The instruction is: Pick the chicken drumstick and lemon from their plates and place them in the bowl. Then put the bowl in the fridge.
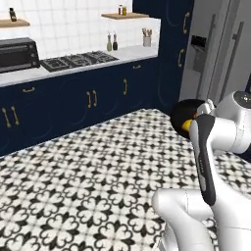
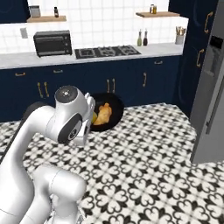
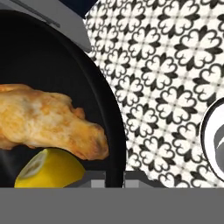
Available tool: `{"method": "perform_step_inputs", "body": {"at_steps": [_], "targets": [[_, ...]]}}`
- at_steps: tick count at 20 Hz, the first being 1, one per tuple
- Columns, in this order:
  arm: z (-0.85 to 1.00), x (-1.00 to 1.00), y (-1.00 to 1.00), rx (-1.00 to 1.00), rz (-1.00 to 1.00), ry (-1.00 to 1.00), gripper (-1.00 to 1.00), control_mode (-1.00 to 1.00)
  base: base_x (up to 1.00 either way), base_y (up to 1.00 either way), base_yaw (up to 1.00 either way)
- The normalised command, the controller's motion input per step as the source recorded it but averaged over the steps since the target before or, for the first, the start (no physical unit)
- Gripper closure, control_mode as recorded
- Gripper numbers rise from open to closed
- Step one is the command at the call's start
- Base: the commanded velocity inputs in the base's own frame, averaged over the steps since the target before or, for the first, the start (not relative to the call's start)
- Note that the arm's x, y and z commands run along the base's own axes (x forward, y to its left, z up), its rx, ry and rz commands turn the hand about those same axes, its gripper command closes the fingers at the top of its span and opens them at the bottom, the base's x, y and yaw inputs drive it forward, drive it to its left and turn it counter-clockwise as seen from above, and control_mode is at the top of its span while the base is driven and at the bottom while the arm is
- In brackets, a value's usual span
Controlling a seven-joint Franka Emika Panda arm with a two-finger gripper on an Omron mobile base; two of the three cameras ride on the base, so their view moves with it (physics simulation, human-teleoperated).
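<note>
The black bowl (image 2: 112, 113) hangs above the patterned floor, carried at its rim by my gripper (image 3: 114, 178), which is shut on it. Inside lie the golden-brown chicken drumstick (image 3: 48, 120) and the yellow lemon (image 3: 52, 171), touching each other. In the right base view the chicken drumstick (image 2: 104, 114) shows in the bowl right beside my wrist. From the left base view the bowl (image 1: 185, 112) and a bit of the lemon (image 1: 187, 126) peek out behind my forearm. The grey fridge (image 2: 212, 87) stands to the right, one door open. The plates are out of view.
Navy cabinets (image 1: 83, 103) with gold handles run along the far wall under a white counter (image 2: 17, 60). A stove (image 2: 107, 51) and a toaster oven (image 2: 52, 43) sit on that counter. Black-and-white tiled floor (image 2: 148, 162) stretches between me and the fridge (image 1: 215, 54).
</note>
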Motion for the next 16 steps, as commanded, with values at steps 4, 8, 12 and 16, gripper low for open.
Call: {"method": "perform_step_inputs", "body": {"at_steps": [4, 8, 12, 16], "targets": [[0.00, 0.00, 0.00, 0.00, 0.00, 0.00, 1.00, 1.00, 1.00, 1.00, -0.47], [0.00, 0.00, 0.00, 0.00, 0.00, 0.00, 1.00, 1.00, 1.00, 1.00, -0.48], [0.00, 0.00, 0.00, 0.00, 0.00, 0.00, 1.00, 1.00, 1.00, 1.00, -0.48], [0.00, 0.00, 0.00, 0.00, 0.00, 0.00, 1.00, 1.00, 1.00, 1.00, -0.53]]}}
